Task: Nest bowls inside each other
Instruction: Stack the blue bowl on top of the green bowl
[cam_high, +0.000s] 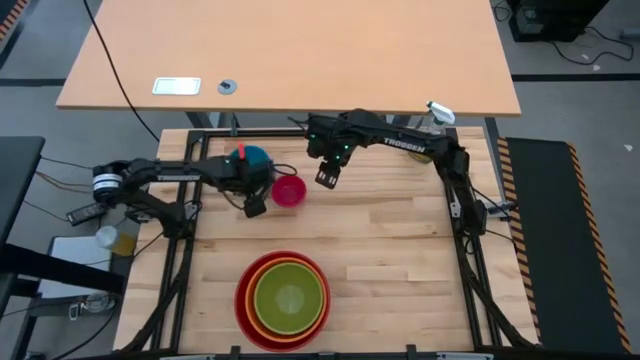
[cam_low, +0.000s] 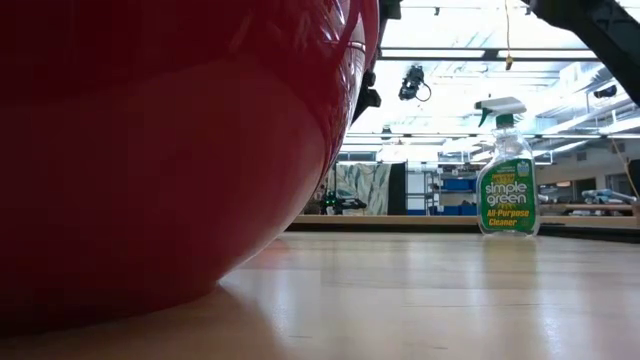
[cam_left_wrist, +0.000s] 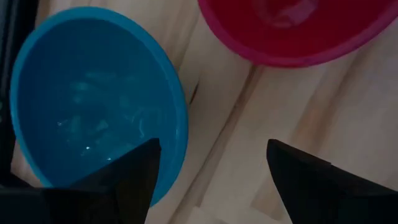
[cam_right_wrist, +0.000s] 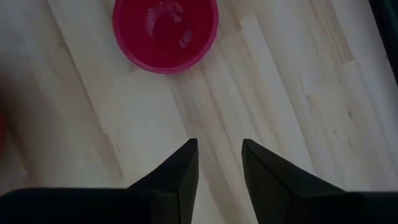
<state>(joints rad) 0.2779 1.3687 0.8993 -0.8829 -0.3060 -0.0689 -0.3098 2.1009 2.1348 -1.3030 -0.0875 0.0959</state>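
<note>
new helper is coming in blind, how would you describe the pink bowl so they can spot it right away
Start at the wooden table and go to its far edge, away from the big red, orange and green stack. Two small bowls sit side by side there, close to the left gripper. The pink bowl is the smaller, magenta one, nearer the right gripper; its neighbour is the blue bowl.

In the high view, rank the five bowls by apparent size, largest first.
1. Large glossy red plastic bowl
2. Orange bowl nested in it
3. Lime green bowl innermost
4. Small blue bowl, partly hidden under the left arm
5. Magenta pink bowl, smallest
</note>
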